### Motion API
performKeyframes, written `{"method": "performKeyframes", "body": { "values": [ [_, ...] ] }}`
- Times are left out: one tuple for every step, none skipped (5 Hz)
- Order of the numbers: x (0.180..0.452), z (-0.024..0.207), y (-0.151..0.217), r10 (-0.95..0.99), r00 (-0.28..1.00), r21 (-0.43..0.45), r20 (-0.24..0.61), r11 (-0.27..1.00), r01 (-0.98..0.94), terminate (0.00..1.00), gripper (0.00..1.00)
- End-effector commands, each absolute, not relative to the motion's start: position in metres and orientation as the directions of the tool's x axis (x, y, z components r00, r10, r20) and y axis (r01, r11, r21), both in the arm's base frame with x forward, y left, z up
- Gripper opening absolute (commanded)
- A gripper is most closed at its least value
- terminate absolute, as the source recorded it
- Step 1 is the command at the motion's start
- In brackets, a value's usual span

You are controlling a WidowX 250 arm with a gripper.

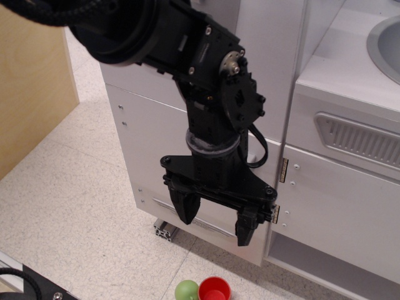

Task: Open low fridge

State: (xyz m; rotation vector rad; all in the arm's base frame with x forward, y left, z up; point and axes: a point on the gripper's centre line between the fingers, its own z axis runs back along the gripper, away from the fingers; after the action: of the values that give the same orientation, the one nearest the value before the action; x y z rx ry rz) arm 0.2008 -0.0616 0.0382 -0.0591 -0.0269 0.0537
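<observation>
Low fridge [159, 134] is seen directly behind the claw [214, 222], as a flat white door that stands closed and is partly hidden by the black arm [206, 94]. The claw is held with its two black fingers [185, 209] pointing down, spread wide apart, and nothing is gripped between them. Whether the fingers touch the door cannot be told from this view; they are seen in front of its lower part. Just behind the gap between the fingers, a thin grey strip [187, 215] is seen running along the door's lower edge. Just to the right of the claw, two small brass-coloured hinges [284, 170] are placed on the door's edge, one above the other. Further to the right, a second white cabinet door [340, 200] is seen, and above it a grey ribbed panel [359, 139]. Below the claw, on the speckled floor [81, 206], a green ball [185, 290] and a red cup [215, 290] are lying, touching each other. Far to the left, a light wooden panel [31, 87] is standing.
</observation>
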Motion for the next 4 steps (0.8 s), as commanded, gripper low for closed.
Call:
{"method": "performKeyframes", "body": {
  "values": [
    [0.201,0.038,-0.062,0.054,0.998,-0.060,0.025,0.997,-0.053,0.00,1.00],
    [0.227,0.027,-0.055,0.048,0.992,-0.064,0.112,0.997,-0.041,0.00,1.00],
    [0.255,0.020,-0.048,0.050,0.985,-0.057,0.164,0.998,-0.041,0.00,1.00],
    [0.285,0.014,-0.040,0.065,0.977,-0.059,0.205,0.997,-0.054,0.00,1.00]
  ]
}}
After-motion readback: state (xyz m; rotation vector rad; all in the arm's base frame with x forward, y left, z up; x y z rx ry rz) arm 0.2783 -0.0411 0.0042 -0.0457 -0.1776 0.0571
